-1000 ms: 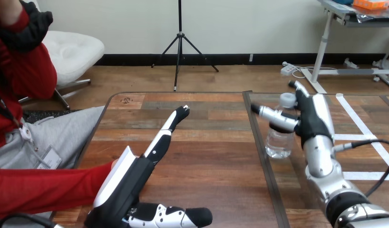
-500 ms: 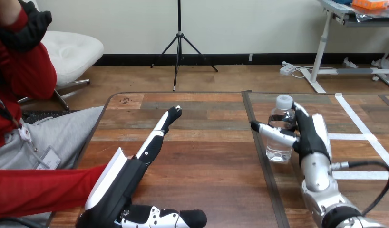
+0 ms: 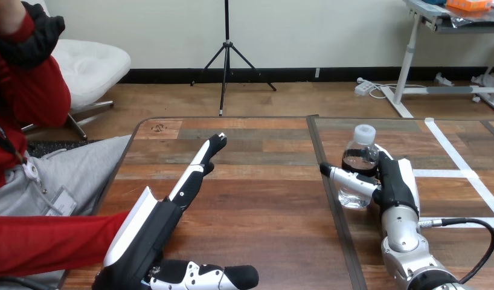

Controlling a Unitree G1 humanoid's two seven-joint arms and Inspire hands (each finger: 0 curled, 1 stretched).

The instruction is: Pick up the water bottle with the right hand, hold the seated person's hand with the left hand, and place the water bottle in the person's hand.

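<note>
**Right hand open round the upright bottle, left hand flat**

Head view: the water bottle (image 3: pixel 360 148) stands upright on the bench (image 3: pixel 275 205), at 3 o'clock from the view's centre. The right hand (image 3: pixel 394 181) is open round it, with the thumb across its front and dark fingers showing through the clear plastic behind. At 7 o'clock the left hand (image 3: pixel 149 232) is held up with its fingers (image 3: pixel 199 169) straight and wide, pointing to 1 o'clock, thumb out sideways. The person's red sleeve (image 3: pixel 45 244) reaches its white back; the person's hand is hidden there.

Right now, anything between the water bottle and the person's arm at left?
Nothing lies on the table between them. Only the left hand, fingers straight, is held up on edge at the red sleeve's end, on the water bottle's side.
</note>
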